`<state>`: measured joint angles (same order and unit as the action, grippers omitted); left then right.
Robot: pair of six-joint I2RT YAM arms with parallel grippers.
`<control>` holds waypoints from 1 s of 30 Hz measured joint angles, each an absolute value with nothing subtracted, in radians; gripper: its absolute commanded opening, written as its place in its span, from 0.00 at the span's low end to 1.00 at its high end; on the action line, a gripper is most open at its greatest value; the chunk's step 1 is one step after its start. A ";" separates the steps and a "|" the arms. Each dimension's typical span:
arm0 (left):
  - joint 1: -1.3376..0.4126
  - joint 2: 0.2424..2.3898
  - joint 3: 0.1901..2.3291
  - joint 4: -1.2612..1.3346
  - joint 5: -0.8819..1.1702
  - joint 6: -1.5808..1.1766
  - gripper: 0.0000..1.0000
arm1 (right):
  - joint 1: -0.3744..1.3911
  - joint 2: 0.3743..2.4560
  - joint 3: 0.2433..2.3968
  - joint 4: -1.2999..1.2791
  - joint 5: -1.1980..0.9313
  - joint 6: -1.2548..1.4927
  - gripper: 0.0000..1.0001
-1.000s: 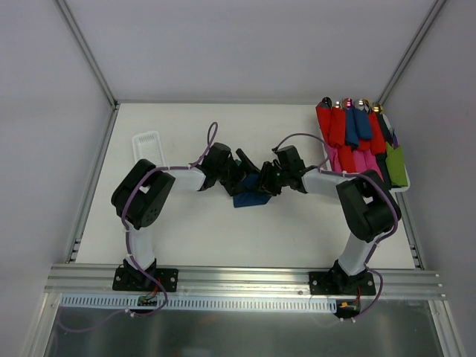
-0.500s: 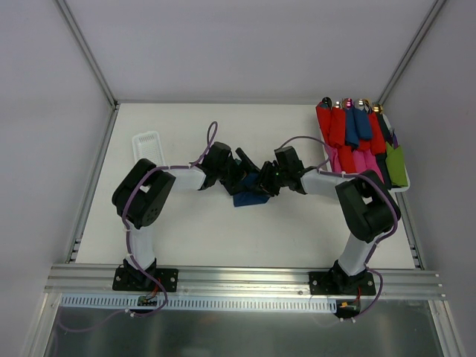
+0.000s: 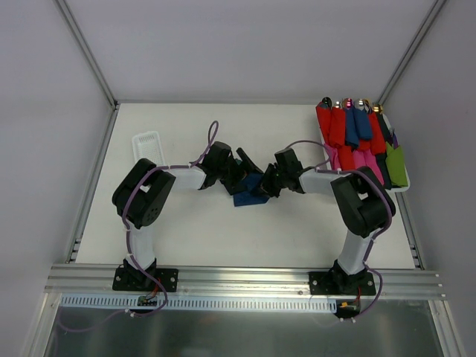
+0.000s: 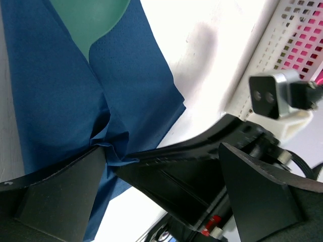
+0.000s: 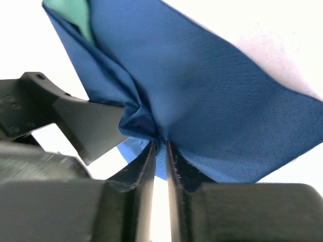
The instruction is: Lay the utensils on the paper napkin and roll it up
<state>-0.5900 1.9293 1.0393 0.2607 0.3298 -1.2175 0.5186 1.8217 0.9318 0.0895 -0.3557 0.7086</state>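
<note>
Blue napkin (image 5: pixel 202 101): fold pinched in right gripper (image 5: pixel 160 146), jaws near closed; left gripper (image 4: pixel 161 151) spread wide at napkin edge; teal utensil (image 4: pixel 88 17) inside napkin.

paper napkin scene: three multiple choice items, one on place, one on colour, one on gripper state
1. Where on the table does the paper napkin lie? A) centre B) far right corner C) far left edge
2. What colour is the utensil inside its fold? A) red B) teal-green C) silver
3. How is the right gripper? A) wide open B) holding a pink roll C) shut on the napkin
1A, top view shows it centred; 2B, teal shows in both wrist views; 3C, it pinches a bunched fold.
</note>
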 measured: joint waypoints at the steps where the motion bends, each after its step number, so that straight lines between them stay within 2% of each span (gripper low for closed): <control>1: -0.590 1.929 1.039 0.262 0.331 -1.212 0.99 | 0.519 1.828 0.932 0.090 -0.356 0.710 0.11; 5: -0.595 1.929 1.040 0.264 0.332 -1.185 0.99 | 0.517 1.842 0.933 0.096 -0.364 0.709 0.00; 17: -0.603 1.913 1.040 0.252 0.329 -1.134 0.99 | 0.500 1.843 0.933 0.131 -0.394 0.706 0.00; 30: -0.609 1.768 0.924 0.221 0.278 -1.039 0.98 | 0.475 1.843 0.893 0.187 -0.420 0.706 0.00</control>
<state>-0.6090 1.7679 0.9241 0.2211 0.2775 -1.0393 0.4747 1.8431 0.8932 0.1871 -0.4202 0.7059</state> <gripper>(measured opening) 0.986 0.007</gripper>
